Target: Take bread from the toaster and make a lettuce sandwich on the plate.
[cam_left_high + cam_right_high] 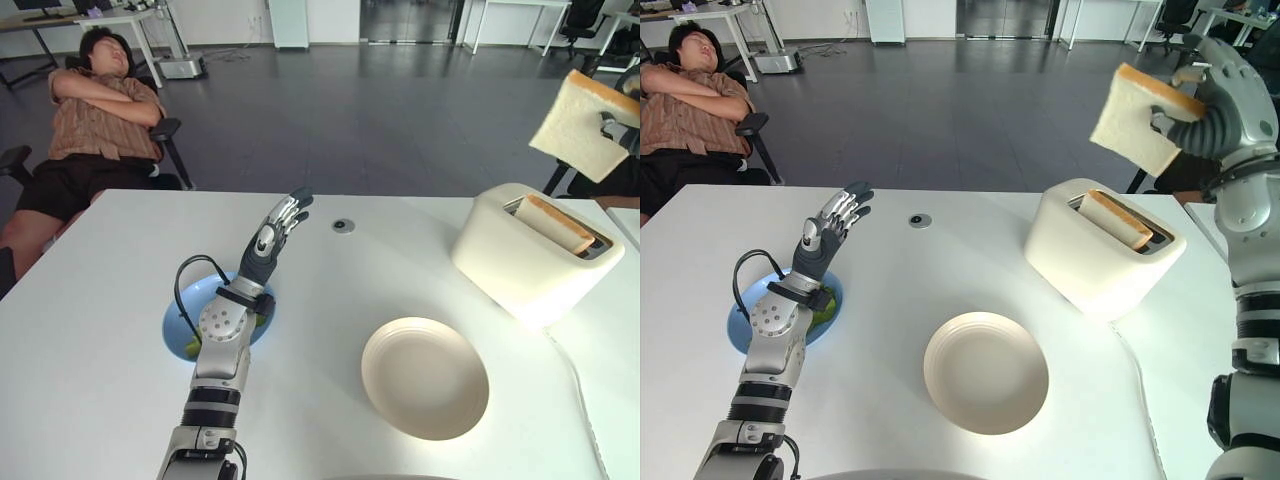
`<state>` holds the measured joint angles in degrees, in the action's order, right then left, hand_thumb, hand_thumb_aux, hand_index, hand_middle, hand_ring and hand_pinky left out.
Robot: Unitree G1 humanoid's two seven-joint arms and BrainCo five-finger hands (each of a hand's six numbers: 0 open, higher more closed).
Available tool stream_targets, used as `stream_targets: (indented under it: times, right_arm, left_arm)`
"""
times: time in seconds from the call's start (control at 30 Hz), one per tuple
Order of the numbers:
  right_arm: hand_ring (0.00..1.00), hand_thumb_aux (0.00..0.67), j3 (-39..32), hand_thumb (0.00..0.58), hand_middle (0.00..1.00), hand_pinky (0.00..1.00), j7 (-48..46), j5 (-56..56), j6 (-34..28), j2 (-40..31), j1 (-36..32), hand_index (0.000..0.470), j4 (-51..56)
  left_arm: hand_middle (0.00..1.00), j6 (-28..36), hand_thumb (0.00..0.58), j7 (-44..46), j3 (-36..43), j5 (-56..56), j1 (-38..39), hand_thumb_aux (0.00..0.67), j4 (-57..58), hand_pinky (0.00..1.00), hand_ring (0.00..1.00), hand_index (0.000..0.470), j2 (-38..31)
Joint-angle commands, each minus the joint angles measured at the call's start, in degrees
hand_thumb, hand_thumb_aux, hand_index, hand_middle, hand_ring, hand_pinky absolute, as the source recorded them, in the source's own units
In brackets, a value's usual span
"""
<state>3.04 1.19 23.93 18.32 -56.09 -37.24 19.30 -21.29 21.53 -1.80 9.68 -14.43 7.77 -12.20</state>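
1. The right hand (1200, 120) is raised high over the right edge of the table (940, 270). Its fingers are closed around a slice of bread (1140, 120), which hangs tilted in the air above the toaster.
2. The toaster (1090, 265) is cream-white and stands near the far right corner of the table. A second slice (1118, 220) sits in its slot and sticks out at the top.
3. The plate (985, 372) is round and pale. It lies about midway along the front edge of the table, near the toaster.
4. A blue bowl (740, 318) lies toward the left edge, and some green lettuce (824, 314) is inside it.
5. The left hand (835, 222) is over the far rim of the bowl, with its fingers stretched out and nothing in them.
6. A small round fitting (920, 220) is set in the table close to the far edge.
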Motion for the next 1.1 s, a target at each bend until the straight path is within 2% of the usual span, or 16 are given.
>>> stream_targets:
  times: [0.03,0.17,0.37,0.63,0.9,0.93,0.97,1.0,1.1]
  right_arm:
    - [0.00,0.670,-2.5,0.580,0.00,0.00,-15.3,-11.3,-2.6,2.4,6.2,0.470,-16.6]
    - [0.00,0.670,-6.8,0.580,0.00,0.00,-32.1,-20.3,-7.7,1.1,14.1,0.470,-26.4]
    - [0.00,0.670,-10.9,0.580,0.00,0.00,-44.0,-22.4,-14.6,2.1,21.1,0.470,-31.1]
    - [0.00,0.670,-17.0,0.580,0.00,0.00,-46.1,-19.2,-15.3,7.9,27.0,0.470,-32.0]
    - [0.00,0.670,-16.9,0.580,0.00,0.00,-46.6,-19.1,-15.5,10.5,30.6,0.470,-32.6]
    - [0.00,0.491,-16.7,0.539,0.00,0.00,-46.9,-19.0,-15.7,10.3,30.7,0.345,-32.4]
    - [0.00,0.181,-16.4,0.271,0.00,0.00,-47.0,-18.7,-15.7,10.0,30.7,0.127,-32.3]
    - [0.00,0.000,-15.9,0.000,0.00,0.00,-47.1,-18.7,-15.5,9.7,30.6,0.000,-32.2]
    - [0.00,0.000,-12.6,0.000,0.00,0.00,-46.9,-19.3,-14.9,8.3,30.5,0.000,-31.7]
  left_arm:
    - [0.00,0.4,0.000,0.3,-0.2,-0.3,-0.8,0.000,1.1,0.00,0.00,0.000,-0.3]
    - [0.00,0.4,0.000,0.4,-0.1,-0.4,-1.1,0.000,1.4,0.00,0.00,0.000,-0.3]
    - [0.00,0.5,0.000,0.3,-0.2,-0.4,-0.9,0.000,1.4,0.00,0.00,0.000,-0.2]
    - [0.00,0.6,0.000,0.6,-0.3,-0.3,-1.3,0.000,1.8,0.00,0.00,0.000,-0.4]
    - [0.00,0.9,0.000,0.9,-0.2,-0.2,-1.6,0.000,2.0,0.00,0.00,0.000,-0.5]
    - [0.00,0.8,0.000,0.9,-0.3,-0.2,-1.6,0.000,2.1,0.00,0.00,0.000,-0.5]
    - [0.00,0.8,0.000,0.9,-0.4,-0.3,-1.7,0.000,2.2,0.00,0.00,0.000,-0.5]
    - [0.00,0.7,0.000,0.8,-0.5,-0.5,-1.9,0.000,2.5,0.00,0.00,0.000,-0.7]
    - [0.00,0.1,0.000,0.4,-1.6,-1.7,-2.7,0.000,4.0,0.00,0.00,0.000,-2.4]
